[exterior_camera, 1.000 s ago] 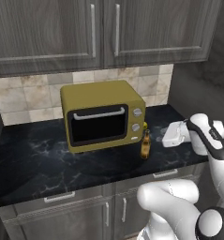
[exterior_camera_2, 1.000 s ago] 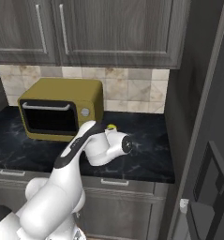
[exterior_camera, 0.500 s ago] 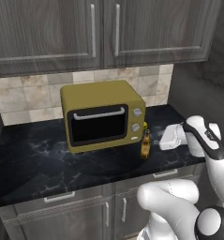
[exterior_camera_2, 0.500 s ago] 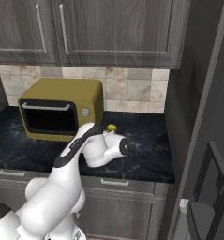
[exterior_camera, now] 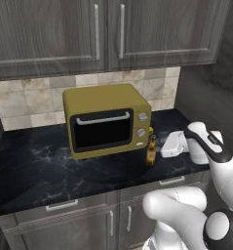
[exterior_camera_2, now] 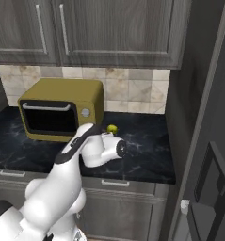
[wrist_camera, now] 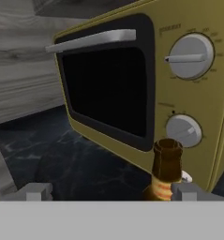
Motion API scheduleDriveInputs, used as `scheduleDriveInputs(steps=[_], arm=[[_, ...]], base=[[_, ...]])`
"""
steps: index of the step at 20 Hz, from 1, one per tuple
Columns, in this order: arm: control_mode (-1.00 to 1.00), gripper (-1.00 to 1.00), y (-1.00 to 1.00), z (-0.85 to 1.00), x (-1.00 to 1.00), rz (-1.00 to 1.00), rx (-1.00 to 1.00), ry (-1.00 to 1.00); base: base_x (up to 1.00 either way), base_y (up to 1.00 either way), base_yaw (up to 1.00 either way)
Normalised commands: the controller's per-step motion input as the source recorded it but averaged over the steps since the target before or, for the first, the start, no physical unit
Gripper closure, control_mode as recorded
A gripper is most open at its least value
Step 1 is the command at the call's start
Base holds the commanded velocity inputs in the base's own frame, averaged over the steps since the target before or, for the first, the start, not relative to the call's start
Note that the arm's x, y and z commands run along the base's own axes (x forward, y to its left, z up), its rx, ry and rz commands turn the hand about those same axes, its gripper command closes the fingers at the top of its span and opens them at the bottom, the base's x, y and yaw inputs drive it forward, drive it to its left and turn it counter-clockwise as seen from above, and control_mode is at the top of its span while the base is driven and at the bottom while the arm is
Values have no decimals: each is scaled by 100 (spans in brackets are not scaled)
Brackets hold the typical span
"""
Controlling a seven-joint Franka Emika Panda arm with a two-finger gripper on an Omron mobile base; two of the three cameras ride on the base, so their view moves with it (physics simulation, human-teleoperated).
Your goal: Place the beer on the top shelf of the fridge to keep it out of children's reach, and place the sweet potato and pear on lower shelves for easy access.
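The beer is a slim brown bottle standing upright on the black counter at the right front corner of the yellow toaster oven. My gripper hovers just right of it at bottle height, open and pointing at it. In the hand view the bottle's neck rises just inside the right fingertip, with the gripper holding nothing. The pear lies on the counter behind my arm, near the oven's right side. The fridge stands at the far right with its door swung open, hiding its shelves. The sweet potato is out of view.
Dark wood-grain cabinets hang above the counter, and a tiled backsplash runs behind it. A dark side panel separates the counter from the fridge. Open black counter lies left of the oven.
My hand has drifted a little left and down towards the beer. The bottle, the pear and the oven have stayed where they were.
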Motion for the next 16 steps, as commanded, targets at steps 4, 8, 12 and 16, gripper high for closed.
scheduleDriveInputs(steps=[4,8,12,16], arm=[[-100,-100,0,-5,20,0,0,0],[-100,-100,0,-6,19,-1,0,0],[-100,-100,0,-7,21,0,0,0],[-100,-100,0,-10,18,0,0,0]], base=[[0,0,0],[0,0,0],[0,0,0],[0,0,0]])
